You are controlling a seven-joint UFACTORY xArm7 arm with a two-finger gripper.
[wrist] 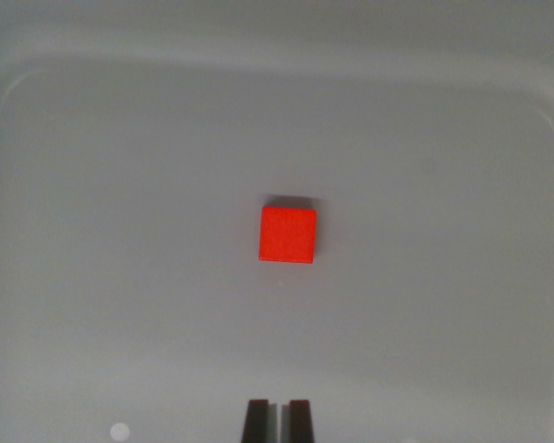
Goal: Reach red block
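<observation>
A small red block [287, 234] lies flat on the grey floor of a tray, near the middle of the wrist view. My gripper [278, 415] shows at the bottom edge as two dark fingertips, one of them [257, 420] left of a gap. The tips stand open with nothing between them. The block is well above the fingertips in the picture and apart from them.
The grey tray [18, 83] has a raised rim with rounded corners along the top, left and right. A small pale spot [119, 431] marks the floor at the lower left.
</observation>
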